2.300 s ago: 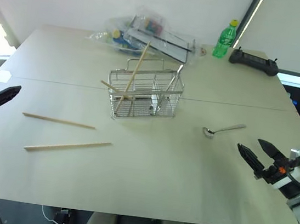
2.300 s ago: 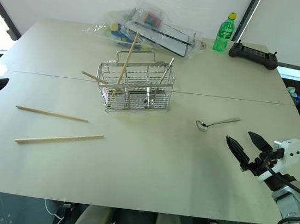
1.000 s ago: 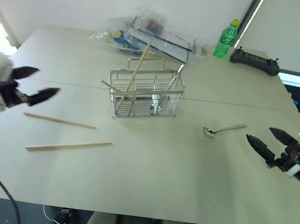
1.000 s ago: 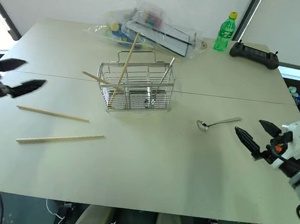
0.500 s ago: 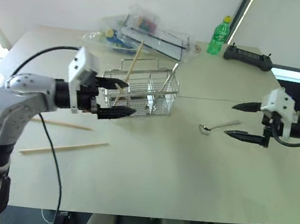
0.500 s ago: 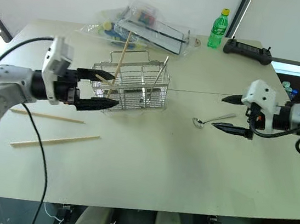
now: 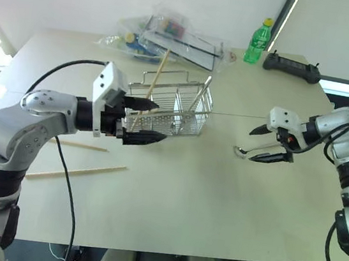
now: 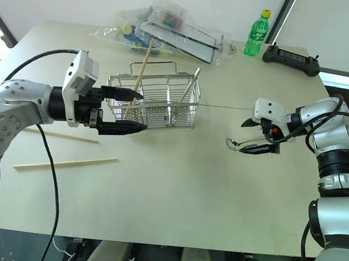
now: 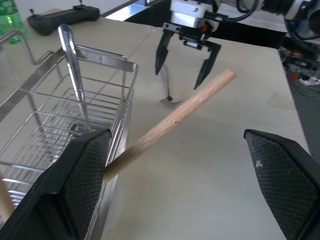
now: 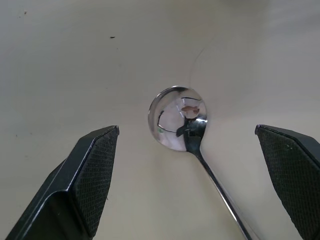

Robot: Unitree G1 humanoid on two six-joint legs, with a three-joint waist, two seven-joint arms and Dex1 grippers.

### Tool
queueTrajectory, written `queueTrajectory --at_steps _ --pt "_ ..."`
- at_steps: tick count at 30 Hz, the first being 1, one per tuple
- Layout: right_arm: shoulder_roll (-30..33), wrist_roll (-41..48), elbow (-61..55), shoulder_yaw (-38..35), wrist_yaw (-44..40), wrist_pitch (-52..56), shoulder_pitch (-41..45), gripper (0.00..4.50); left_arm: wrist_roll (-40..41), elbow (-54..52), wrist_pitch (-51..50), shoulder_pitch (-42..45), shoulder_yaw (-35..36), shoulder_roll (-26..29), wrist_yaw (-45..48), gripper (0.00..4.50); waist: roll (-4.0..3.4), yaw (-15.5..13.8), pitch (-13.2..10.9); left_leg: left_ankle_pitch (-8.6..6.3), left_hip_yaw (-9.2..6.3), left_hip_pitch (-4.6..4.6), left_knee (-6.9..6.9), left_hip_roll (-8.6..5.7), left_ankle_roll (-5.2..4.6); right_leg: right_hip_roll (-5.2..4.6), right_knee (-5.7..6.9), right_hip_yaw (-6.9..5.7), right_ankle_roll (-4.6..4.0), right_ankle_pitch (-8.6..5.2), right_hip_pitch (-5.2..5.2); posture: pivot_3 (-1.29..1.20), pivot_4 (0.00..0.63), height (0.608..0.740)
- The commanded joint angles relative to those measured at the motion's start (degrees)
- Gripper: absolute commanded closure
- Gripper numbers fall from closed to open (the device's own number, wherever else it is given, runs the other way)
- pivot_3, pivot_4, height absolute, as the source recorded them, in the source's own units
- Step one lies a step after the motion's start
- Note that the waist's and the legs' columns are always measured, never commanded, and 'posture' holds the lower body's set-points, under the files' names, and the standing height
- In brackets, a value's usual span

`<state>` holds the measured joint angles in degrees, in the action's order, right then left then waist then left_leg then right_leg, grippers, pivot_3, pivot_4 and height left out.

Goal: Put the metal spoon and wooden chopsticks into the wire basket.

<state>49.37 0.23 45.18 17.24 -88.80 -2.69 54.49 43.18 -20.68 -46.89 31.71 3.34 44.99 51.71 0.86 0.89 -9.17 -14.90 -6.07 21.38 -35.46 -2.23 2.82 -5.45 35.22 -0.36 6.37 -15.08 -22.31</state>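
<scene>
The wire basket stands mid-table with one wooden chopstick leaning upright in it and a metal handle beside. Another chopstick juts from the basket and runs between my left gripper's fingers. My left gripper is open, level, at the basket's front left. Two more chopsticks lie on the table under my left arm. The metal spoon lies right of the basket. My right gripper is open, tilted down, its fingers either side of the spoon's bowl.
A clear plastic bag of items lies behind the basket. A green bottle and a black controller sit at the table's far right. The table is bare in front of the basket.
My right gripper has swung left and tipped down over the spoon's bowl. My left gripper came right to the basket a second ago and is still moving. The camera shifted too.
</scene>
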Motion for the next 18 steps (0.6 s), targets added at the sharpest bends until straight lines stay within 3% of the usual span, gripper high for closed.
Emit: queueTrajectory --at_steps 1,12,15,18 --pt "-0.2 0.5 -0.1 -2.9 0.3 -1.4 1.8 0.01 -1.8 2.2 2.2 0.7 3.4 0.8 -1.5 0.02 0.00 0.0 0.0 0.00 0.00 -0.01 0.00 0.00 0.00 0.00 0.01 0.00 0.00 0.00 0.01 0.00 0.150 0.738" --pt "1.8 1.1 -3.9 -6.6 0.3 -0.1 -1.2 0.01 -5.1 9.5 6.2 5.1 4.4 -0.3 -2.2 0.02 -0.01 -0.1 0.0 0.03 0.01 0.01 -0.10 0.00 0.05 0.00 0.03 0.00 0.03 0.11 0.02 0.00 0.150 0.738" --pt "2.5 0.8 -3.7 -6.6 0.3 -0.2 -0.9 0.01 -4.8 10.6 6.0 6.9 5.8 1.0 -1.5 0.02 -0.01 0.0 0.0 0.03 0.02 0.01 -0.11 -0.01 0.05 0.01 0.04 0.00 0.03 0.11 0.01 0.00 0.150 0.738" --pt "3.3 -0.3 -2.5 -6.1 0.4 -1.8 -0.3 0.01 -2.8 10.3 5.1 7.8 9.5 6.2 2.4 0.02 -0.02 0.5 0.0 0.03 0.04 0.01 -0.12 0.01 0.05 0.03 0.06 0.01 0.02 0.12 -0.02 0.00 0.150 0.738"
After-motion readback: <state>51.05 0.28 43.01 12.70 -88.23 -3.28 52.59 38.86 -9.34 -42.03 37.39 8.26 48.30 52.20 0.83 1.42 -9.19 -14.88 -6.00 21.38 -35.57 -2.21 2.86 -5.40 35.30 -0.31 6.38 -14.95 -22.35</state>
